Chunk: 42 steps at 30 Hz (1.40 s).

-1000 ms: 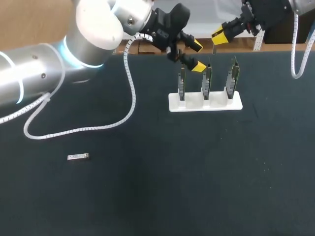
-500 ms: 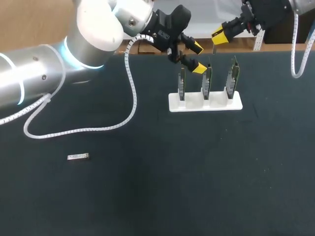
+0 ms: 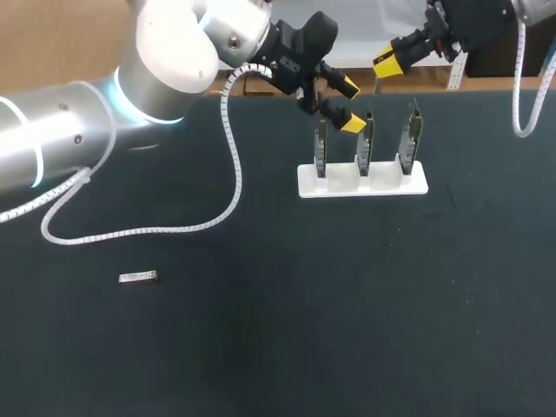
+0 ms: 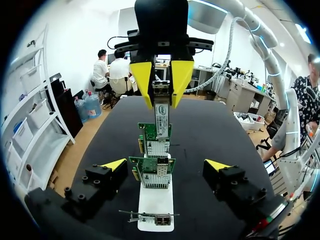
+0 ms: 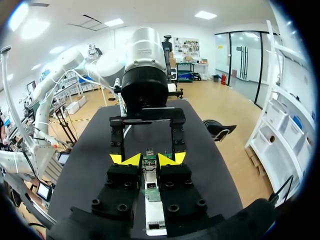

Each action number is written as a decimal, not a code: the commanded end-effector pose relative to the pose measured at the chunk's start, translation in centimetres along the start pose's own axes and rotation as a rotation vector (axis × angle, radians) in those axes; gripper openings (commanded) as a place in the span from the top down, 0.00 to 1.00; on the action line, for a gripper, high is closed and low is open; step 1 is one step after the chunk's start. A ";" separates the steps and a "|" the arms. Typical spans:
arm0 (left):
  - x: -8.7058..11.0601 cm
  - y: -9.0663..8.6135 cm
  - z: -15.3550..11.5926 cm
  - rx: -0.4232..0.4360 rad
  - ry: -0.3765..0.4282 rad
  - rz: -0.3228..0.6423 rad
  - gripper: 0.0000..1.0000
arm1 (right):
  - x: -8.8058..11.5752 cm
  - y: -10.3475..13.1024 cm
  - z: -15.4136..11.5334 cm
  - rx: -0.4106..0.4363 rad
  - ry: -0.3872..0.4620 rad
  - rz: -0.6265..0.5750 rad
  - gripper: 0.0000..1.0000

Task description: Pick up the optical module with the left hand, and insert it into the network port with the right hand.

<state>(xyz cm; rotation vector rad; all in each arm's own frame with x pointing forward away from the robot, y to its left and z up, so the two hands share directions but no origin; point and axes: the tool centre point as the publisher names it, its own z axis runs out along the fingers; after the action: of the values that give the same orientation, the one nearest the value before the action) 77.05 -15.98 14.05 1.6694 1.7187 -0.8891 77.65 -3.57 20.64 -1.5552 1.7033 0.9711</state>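
My right gripper [image 3: 388, 62] hangs above the back of the card stand, shut on a silver optical module [image 4: 161, 117] that points down over the network cards. The right wrist view shows that gripper [image 5: 148, 159] closed on the module [image 5: 148, 154]. My left gripper [image 3: 340, 102] is open beside the left and middle cards, with nothing between its yellow tips. In the left wrist view my left gripper [image 4: 166, 165] straddles the row of cards and faces the right gripper [image 4: 161, 82]. A second optical module [image 3: 137, 277] lies flat on the black table at the left.
A white stand [image 3: 362, 180] holds three upright green network cards [image 3: 365, 141] at the back middle of the table. The left arm's white cable [image 3: 233, 165] loops down onto the table's left half.
The left gripper has edged slightly lower toward the cards. The right gripper and its module have kept still.
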 end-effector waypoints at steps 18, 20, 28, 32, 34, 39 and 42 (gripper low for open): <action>-0.1 0.1 0.0 0.002 0.004 -0.001 0.00 | 0.2 1.0 0.1 -0.029 -0.003 -0.023 1.00; -0.1 0.1 0.0 0.002 0.004 -0.001 0.00 | 0.2 1.2 0.1 -0.033 -0.002 -0.023 1.00; -0.1 0.1 0.0 0.002 0.004 -0.001 0.00 | 0.3 1.5 0.2 -0.053 0.006 -0.036 1.00; -0.1 0.1 0.0 0.002 0.004 -0.001 0.00 | 0.4 1.6 0.3 -0.063 0.006 -0.043 1.00; -0.1 0.1 0.0 0.002 0.004 -0.001 0.00 | 0.4 1.6 0.3 -0.067 0.005 -0.045 1.00; -0.1 0.1 0.0 0.002 0.004 -0.001 0.00 | 0.6 1.5 0.6 -0.076 0.011 -0.048 1.00; -0.1 0.1 0.0 0.002 0.004 -0.001 0.00 | 0.8 1.4 0.7 -0.080 0.020 -0.050 1.00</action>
<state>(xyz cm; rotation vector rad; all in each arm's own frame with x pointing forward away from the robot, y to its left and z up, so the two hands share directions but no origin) 77.05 -15.96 14.06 1.6696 1.7183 -0.8893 75.72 -3.46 19.85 -1.6488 1.6508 1.0098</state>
